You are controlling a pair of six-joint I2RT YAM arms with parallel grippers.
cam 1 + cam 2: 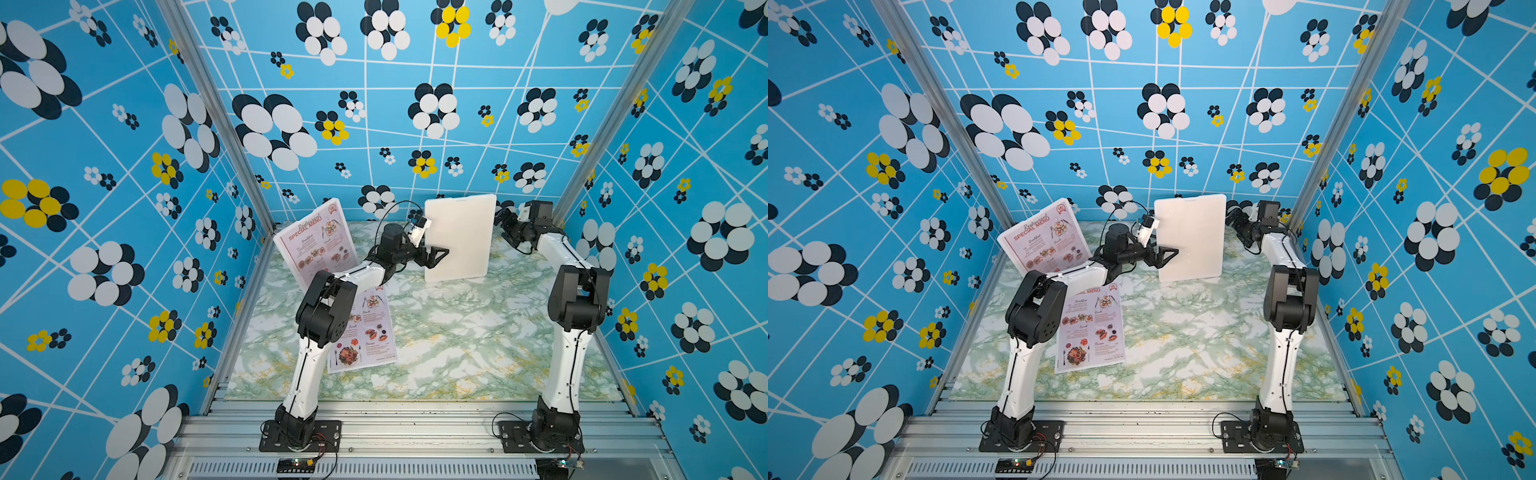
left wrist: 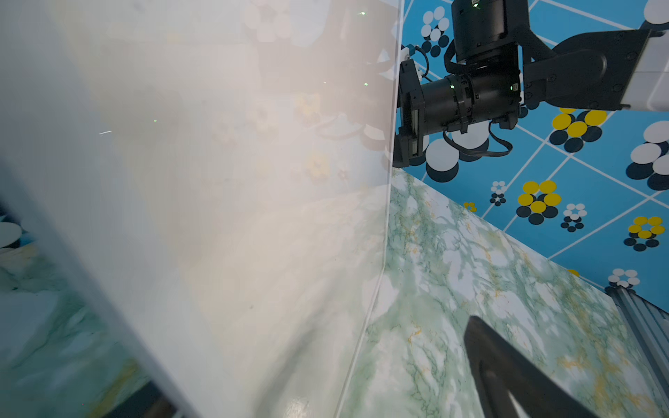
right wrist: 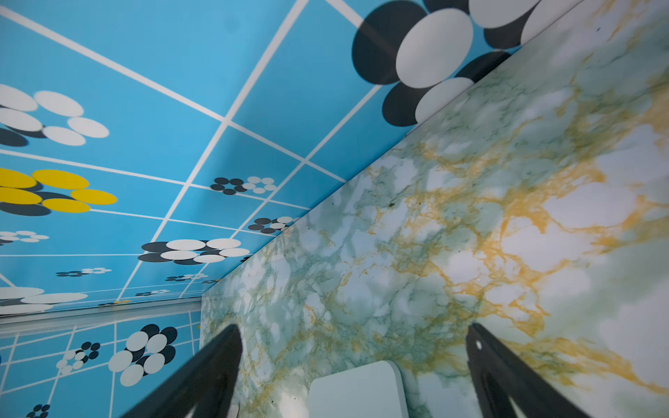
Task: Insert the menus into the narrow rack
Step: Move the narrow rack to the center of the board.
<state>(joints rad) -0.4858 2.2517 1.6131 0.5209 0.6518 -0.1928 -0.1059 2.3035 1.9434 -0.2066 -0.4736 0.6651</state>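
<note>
Menu [image 1: 1090, 328] lying flat is found beneath the left arm's elbow, long axis running near to far; a second menu [image 1: 318, 243] is propped upright at the far left. Both are left of the left gripper [image 1: 440, 255] (jaws spread wide, pointed right at a white board [image 1: 461, 237]), which is judged the nearer. The right gripper [image 3: 353, 327], likewise spread wide, is well apart.

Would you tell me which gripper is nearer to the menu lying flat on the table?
Left. The left gripper sits beyond the far end of the flat menu, at the edge of the white board; the right gripper is farther off, past the board's opposite edge.
</note>
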